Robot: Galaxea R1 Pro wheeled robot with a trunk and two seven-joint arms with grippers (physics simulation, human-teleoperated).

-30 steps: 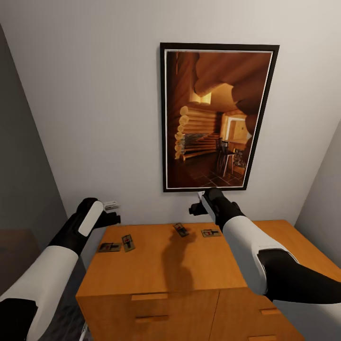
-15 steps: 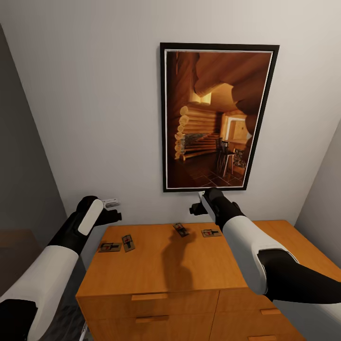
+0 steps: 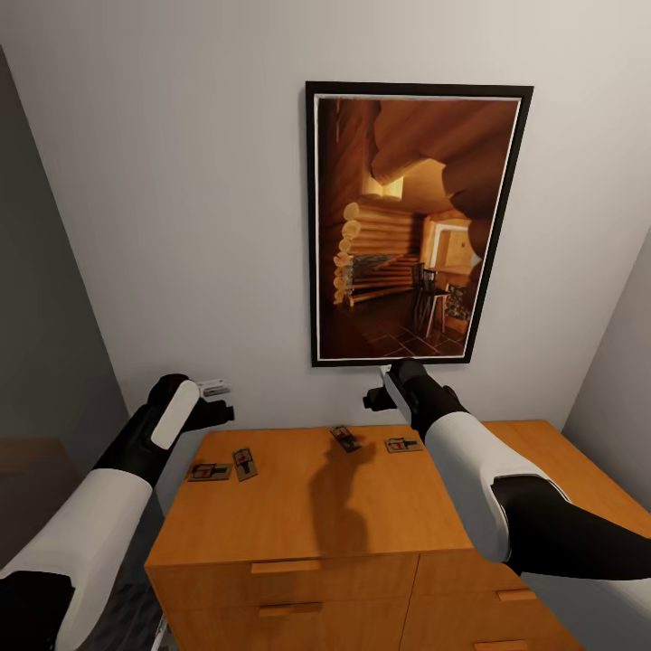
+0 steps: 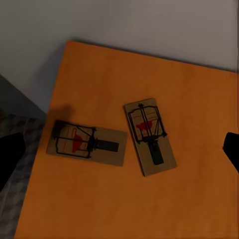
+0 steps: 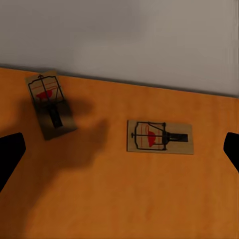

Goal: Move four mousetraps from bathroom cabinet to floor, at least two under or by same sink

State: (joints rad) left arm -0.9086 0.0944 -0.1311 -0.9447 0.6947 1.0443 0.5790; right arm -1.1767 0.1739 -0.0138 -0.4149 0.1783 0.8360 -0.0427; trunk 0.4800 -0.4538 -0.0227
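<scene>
At lower centre, four light, stiff mousetraps (image 3: 244, 463) lie flat on the cabinet (image 3: 307, 506); pinch their board edges. Both grippers hover spread.

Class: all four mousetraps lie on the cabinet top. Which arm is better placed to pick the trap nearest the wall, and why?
The right: its gripper hovers almost above that mousetrap, while the left gripper hangs over the left pair.

Head cam up high, facing the wall, looking down over the cabinet (image 3: 307, 506) top. Both wrist cams close above, pointing straight down at that same top.
</scene>
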